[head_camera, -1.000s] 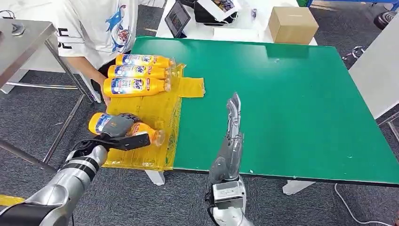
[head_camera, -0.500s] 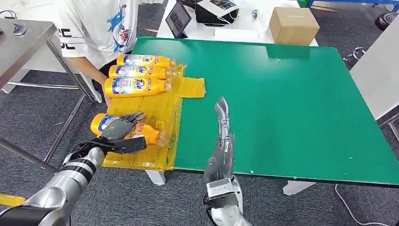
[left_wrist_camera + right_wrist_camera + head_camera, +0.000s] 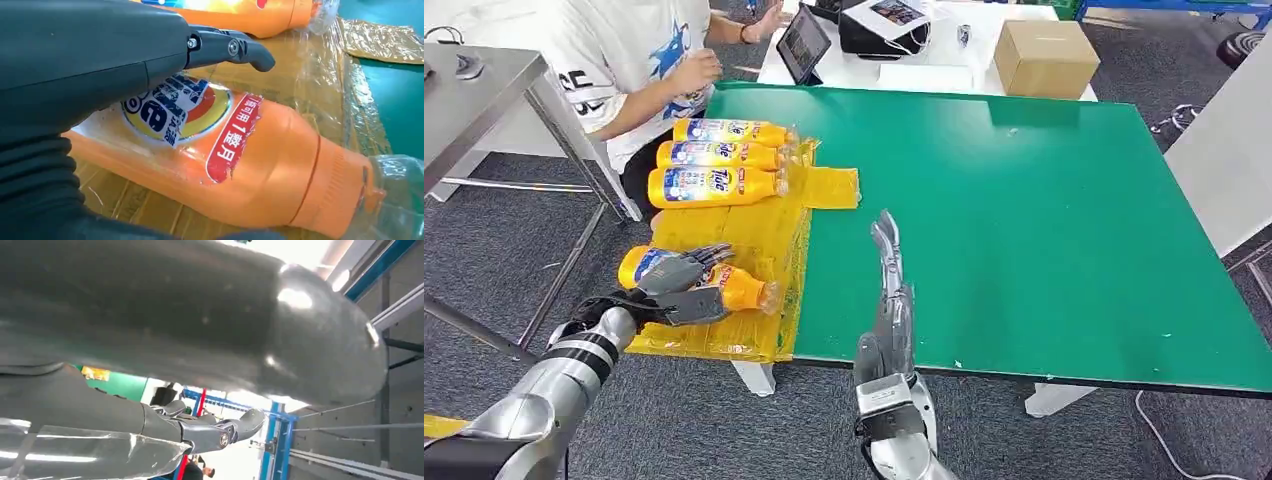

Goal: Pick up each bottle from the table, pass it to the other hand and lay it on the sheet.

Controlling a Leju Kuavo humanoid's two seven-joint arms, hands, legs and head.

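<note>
Four bottles lie on the yellow sheet (image 3: 754,235) in the head view; the left hand (image 3: 679,285) loosely cups the nearest bottle (image 3: 736,287), while the right hand (image 3: 889,270) is held upright, holding nothing. From the left wrist, fingers (image 3: 235,47) arch over the bottle's label; withdrawing carelessly could roll it off the sheet's edge.

Person in white tee (image 3: 629,55) at far left of green table (image 3: 1064,220). Cardboard box (image 3: 1046,57) and tablet (image 3: 802,42) on white table beyond; grey metal table (image 3: 479,90) far left.
</note>
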